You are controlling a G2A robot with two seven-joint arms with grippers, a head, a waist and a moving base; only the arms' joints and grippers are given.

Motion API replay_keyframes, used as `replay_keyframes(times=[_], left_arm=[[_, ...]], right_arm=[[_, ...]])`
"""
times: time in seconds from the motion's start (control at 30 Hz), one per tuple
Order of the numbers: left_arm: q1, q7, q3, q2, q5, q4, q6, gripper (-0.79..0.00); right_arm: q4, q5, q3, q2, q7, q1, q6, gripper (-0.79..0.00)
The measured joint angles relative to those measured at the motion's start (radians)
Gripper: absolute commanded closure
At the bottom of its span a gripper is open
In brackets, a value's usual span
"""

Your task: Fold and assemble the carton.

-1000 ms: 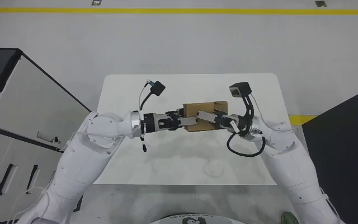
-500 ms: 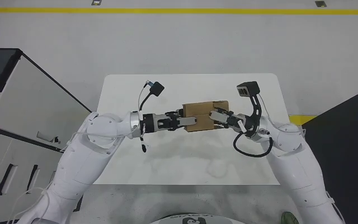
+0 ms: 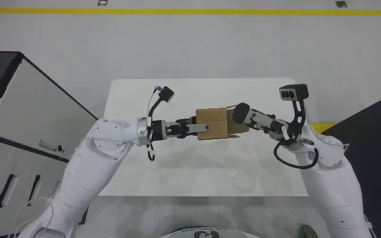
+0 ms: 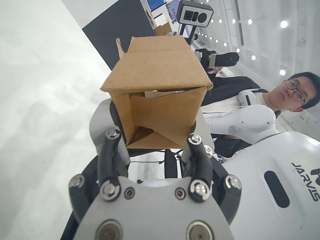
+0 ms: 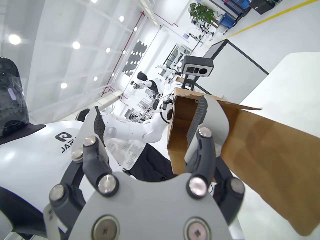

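The right tool (image 3: 240, 113) is now back from the top of the carton (image 3: 215, 122) and sits at its open end, fingers spread (one lies at a flap), so flap folding likely comes next. The left tool (image 3: 199, 127) stays clenched on the carton, over the middle of the surface (image 3: 178, 172). One carton, two tools.

The carton (image 3: 217, 122) blocks the middle of the table (image 3: 137, 101). The left gripper (image 3: 199, 127) bars its 9 o'clock end and the right gripper (image 3: 237, 116) its 3 o'clock end. Bare tabletop at the carton's 12 and 6 o'clock leaves room to pass.
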Motion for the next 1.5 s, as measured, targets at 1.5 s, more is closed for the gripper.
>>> replay_keyframes(times=[1.5], left_arm=[[-0.021,-0.098,0.070,-0.038,-0.412,0.060,-0.151,0.000]], right_arm=[[-0.037,0.266,0.141,0.000,-0.006,-0.076,-0.072,-0.785]])
